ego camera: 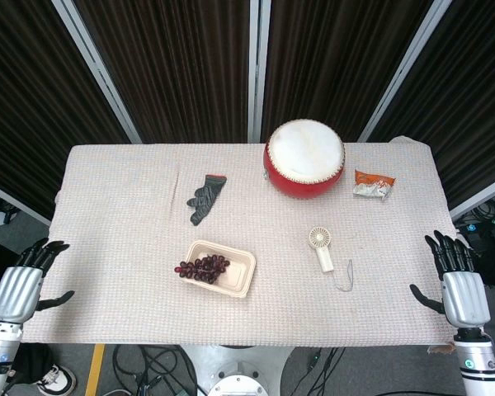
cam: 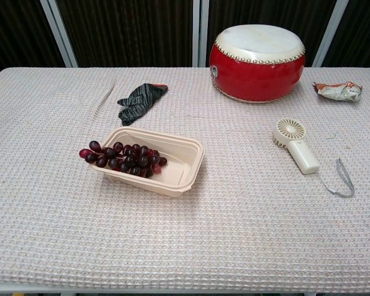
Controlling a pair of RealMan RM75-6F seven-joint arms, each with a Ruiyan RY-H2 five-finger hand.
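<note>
A rough, matt, waffle-weave beige cloth covers the table. The beige tray looks like smooth plastic; the dark red grapes and red drum shine glossy.

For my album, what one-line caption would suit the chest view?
Dark grapes in a beige tray, with a glove, red drum, handheld fan and snack packet around.

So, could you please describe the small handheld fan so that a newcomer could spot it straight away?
Start at the big red drum at the far side of the table. Just in front of it, toward the right robot hand, lies the cream handheld fan. Its round grille, stubby handle and trailing grey wrist strap set it apart from the snack packet.
</note>
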